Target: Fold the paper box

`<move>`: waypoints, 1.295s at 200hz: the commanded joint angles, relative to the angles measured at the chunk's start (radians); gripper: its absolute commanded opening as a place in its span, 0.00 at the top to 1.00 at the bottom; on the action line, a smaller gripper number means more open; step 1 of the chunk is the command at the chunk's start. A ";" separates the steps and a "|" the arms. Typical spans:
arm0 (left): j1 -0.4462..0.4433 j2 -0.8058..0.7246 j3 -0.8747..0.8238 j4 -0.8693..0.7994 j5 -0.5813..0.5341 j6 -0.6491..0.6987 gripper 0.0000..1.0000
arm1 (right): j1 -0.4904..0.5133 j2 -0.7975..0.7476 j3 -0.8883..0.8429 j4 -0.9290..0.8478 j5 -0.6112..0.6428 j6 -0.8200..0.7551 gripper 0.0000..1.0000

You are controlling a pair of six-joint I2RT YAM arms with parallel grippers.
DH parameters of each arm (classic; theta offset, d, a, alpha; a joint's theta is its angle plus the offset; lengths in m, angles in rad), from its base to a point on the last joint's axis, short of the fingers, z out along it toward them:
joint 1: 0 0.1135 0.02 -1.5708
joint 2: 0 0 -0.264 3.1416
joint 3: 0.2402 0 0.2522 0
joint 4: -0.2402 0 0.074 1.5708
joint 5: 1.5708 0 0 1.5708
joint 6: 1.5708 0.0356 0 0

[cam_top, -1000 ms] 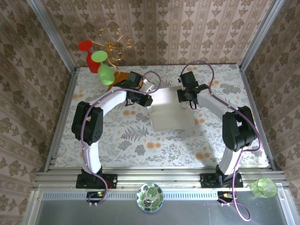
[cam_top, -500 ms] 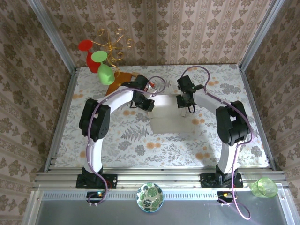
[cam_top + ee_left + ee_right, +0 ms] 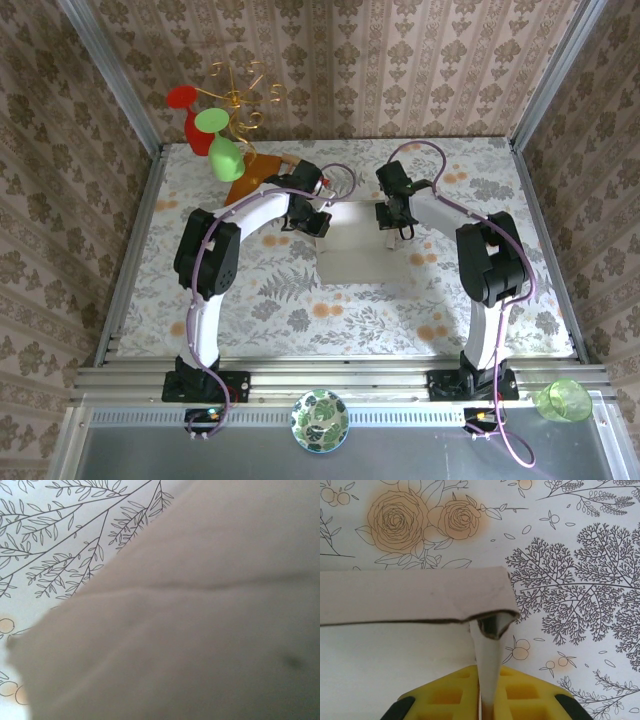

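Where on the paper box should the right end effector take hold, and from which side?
I'd grip the thin flap at the far right corner of the paper box, coming from the right. It sits edge-on to the right end effector, so both faces can be pinched; the main panel lies flat.

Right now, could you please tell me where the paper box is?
In the top view the paper box sits mid-table, between the left gripper at its left edge and the right gripper at its right edge.
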 commanded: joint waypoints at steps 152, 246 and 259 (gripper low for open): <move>-0.023 0.023 0.042 -0.012 -0.054 -0.033 1.00 | 0.062 0.076 0.053 -0.171 0.193 0.090 0.98; -0.021 0.035 0.066 -0.024 -0.056 -0.050 1.00 | 0.092 0.096 0.099 -0.215 0.220 0.108 1.00; -0.018 0.036 0.064 -0.024 -0.049 -0.055 1.00 | 0.082 0.074 0.070 -0.169 0.152 0.110 0.99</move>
